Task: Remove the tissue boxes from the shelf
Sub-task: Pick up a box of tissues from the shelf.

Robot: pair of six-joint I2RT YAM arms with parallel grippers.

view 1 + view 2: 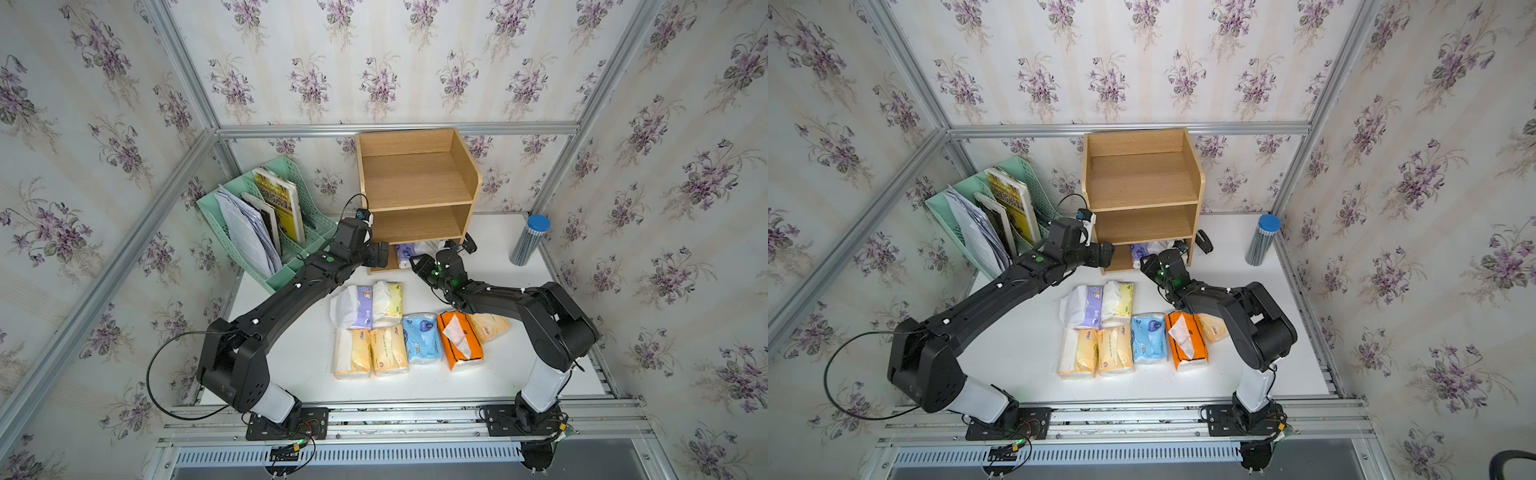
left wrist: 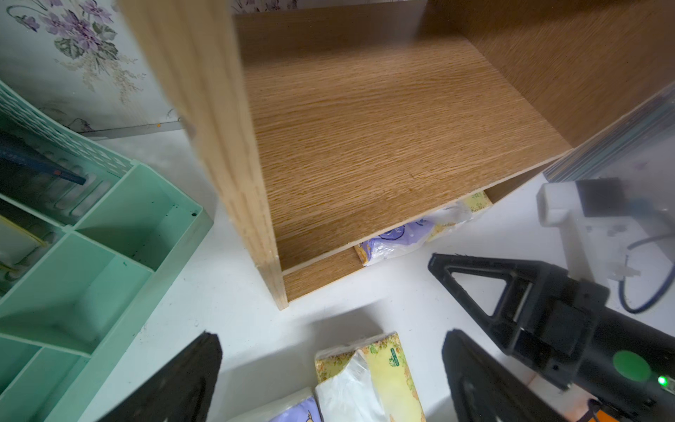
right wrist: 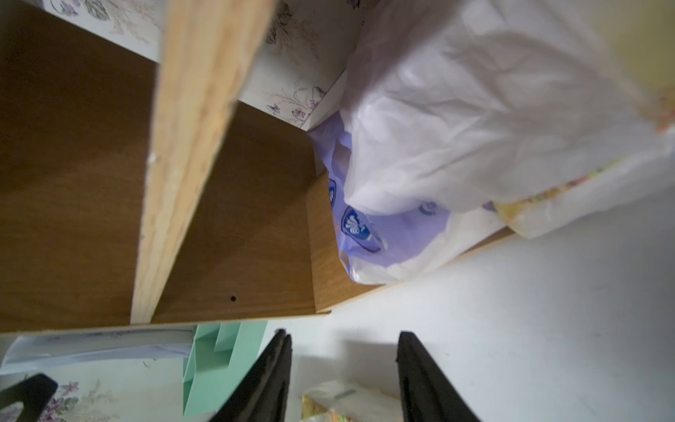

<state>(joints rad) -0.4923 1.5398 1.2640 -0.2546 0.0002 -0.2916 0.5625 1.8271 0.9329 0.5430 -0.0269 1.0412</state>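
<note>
Right claw (image 3: 343, 333), jaws apart | shelf (image 3: 204, 146) overhangs purple tissue pack (image 3: 394, 237)

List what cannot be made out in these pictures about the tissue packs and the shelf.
- Bottom tier of the shelf: in both top views the middle board covers it. Only the ends of a purple pack and another beside it show, so the count inside is unclear.
- Yellow pack in the right wrist view: too close, blurred.
- Peach pack: partly under the right arm.
- Book: print too small.
</note>
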